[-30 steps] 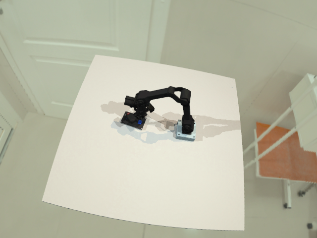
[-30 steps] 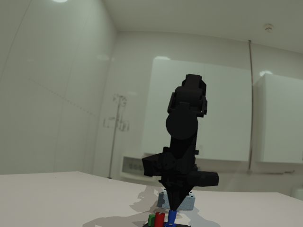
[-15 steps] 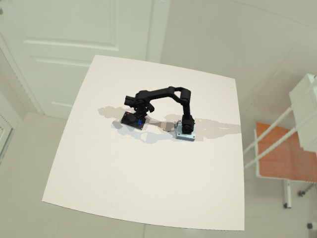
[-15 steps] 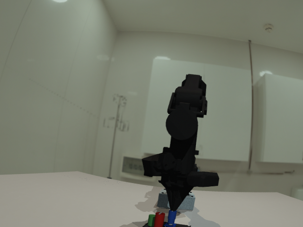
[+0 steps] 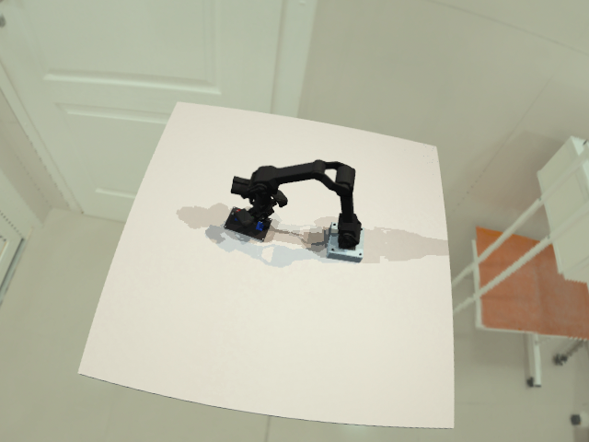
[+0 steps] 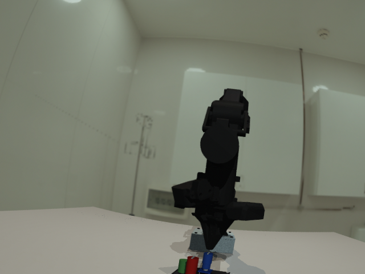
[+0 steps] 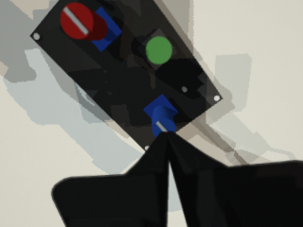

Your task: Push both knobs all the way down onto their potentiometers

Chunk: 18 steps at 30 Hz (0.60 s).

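Observation:
The dark circuit board (image 5: 247, 232) (image 7: 118, 90) stands on the table. A blue knob (image 6: 207, 261) (image 7: 163, 120) stands upright over a blue potentiometer (image 7: 151, 109); a pale bit of shaft shows under the knob in the exterior view. A taller red knob (image 6: 191, 266) (image 7: 76, 21) stands over the other blue potentiometer (image 7: 113, 34); its underside is hidden. My gripper (image 6: 210, 248) (image 7: 166, 137) is shut and empty, pointing down. Its tips are just above the blue knob's top, with a slight gap in the exterior view.
A green round part (image 6: 182, 266) (image 7: 158, 50) stands on the board near the red knob. Pale screw heads (image 7: 36, 36) (image 7: 217, 98) sit at the board's corners. The arm's grey base (image 5: 344, 257) (image 6: 225, 246) is on the table, beyond the board in the exterior view.

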Motion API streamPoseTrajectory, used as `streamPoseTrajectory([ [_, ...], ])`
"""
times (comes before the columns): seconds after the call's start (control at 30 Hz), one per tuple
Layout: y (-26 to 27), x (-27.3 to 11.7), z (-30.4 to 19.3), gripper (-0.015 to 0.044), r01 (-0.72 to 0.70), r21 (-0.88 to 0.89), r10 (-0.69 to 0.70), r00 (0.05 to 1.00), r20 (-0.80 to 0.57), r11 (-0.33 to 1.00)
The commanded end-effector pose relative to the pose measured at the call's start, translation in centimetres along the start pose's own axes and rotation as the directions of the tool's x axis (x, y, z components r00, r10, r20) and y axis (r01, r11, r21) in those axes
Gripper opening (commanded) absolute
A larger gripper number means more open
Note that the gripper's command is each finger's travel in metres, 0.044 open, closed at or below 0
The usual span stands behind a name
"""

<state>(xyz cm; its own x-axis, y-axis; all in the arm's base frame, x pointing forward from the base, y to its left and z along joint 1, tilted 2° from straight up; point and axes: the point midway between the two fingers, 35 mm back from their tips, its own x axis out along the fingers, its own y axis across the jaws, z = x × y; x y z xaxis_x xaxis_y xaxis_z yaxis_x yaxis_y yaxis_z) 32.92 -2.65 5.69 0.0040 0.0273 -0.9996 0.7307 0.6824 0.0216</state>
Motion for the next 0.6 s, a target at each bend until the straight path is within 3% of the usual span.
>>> streamPoseTrajectory([
  [0.0,0.1,-0.7,0.2,0.0000,-0.005,0.004,0.005,1.000,0.009,1.000],
  [0.27,0.0,-0.1,0.0,0.0210,-0.001,0.000,0.001,1.000,0.001,1.000],
  [0.43,1.7,-0.7,0.2,0.0079,-0.015,-0.079,0.020,0.997,0.074,0.997],
  [0.53,2.0,-1.0,0.5,0.0000,-0.021,-0.025,0.023,0.996,0.081,0.999],
  [0.57,2.1,-1.0,0.6,0.0000,-0.023,0.004,0.023,0.997,0.080,1.000],
])
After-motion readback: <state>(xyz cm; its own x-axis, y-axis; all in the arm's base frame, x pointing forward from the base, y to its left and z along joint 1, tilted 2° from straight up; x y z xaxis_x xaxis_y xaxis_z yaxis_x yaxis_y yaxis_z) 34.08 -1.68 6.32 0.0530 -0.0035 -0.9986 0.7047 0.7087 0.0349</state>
